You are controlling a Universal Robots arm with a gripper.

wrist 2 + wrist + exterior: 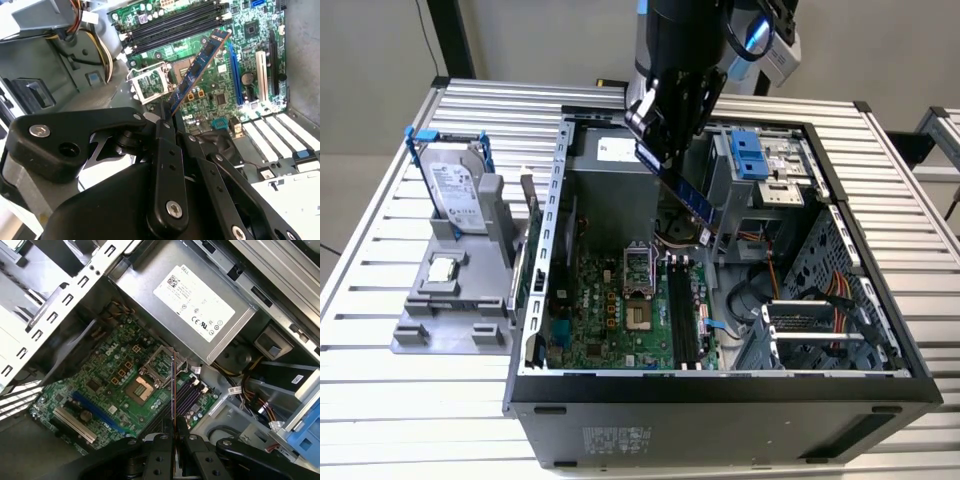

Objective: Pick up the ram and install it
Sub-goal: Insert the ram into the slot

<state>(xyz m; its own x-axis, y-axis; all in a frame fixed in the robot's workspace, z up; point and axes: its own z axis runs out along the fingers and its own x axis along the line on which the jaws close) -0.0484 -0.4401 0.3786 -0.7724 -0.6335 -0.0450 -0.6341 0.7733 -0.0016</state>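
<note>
I count one ram [682,190] stick, one open computer case [720,385] lying on the slatted table [380,400], one motherboard [610,310] inside it, and off to the exterior view's left one hard drive [455,190] and one processor chip [444,268] on a grey holder [450,320]. The single arm reaches down over the case with its gripper [655,140] tilted, the jaws pinching the ram partway along its length. The stick hangs slanted in the air above the motherboard, clear of the black memory slots [685,320], as both wrist views show
</note>
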